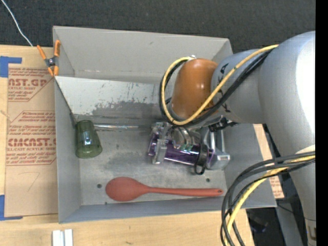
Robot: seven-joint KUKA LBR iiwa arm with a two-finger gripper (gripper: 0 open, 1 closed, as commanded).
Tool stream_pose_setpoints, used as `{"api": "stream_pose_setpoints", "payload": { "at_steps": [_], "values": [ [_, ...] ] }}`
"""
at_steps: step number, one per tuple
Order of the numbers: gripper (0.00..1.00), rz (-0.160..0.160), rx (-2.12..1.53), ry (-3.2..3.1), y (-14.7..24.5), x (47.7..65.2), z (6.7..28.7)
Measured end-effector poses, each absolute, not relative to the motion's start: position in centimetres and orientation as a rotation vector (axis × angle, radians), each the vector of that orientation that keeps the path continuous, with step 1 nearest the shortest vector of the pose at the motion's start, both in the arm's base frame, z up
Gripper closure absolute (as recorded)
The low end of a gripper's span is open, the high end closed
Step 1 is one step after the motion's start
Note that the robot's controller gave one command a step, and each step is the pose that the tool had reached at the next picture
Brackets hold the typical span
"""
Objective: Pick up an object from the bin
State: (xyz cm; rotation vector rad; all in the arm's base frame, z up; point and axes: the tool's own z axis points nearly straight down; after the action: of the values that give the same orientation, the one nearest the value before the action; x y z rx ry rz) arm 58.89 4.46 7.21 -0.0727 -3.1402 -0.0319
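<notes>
My gripper (171,140) is low in the bin's right middle, partly under the arm's orange cover. It sits right on top of a purple oblong thing (177,155) with a black end that lies flat on the floor. Whether it has hold of that thing I cannot tell. A red spoon (154,190) lies along the front wall just below, bowl to the left, handle pointing right.
A green translucent cup (87,138) lies on its side against the left wall. A metal finger of my gripper is beside the purple thing's right end. The arm and its yellow cables cover the bin's right side.
</notes>
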Motion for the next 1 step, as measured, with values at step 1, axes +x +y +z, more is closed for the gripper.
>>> {"api": "stream_pose_setpoints", "payload": {
  "at_steps": [1],
  "values": [
    [1.00, -0.028, -0.149, -3.145, 3.77, 58.58, 7.43]
  ]
}}
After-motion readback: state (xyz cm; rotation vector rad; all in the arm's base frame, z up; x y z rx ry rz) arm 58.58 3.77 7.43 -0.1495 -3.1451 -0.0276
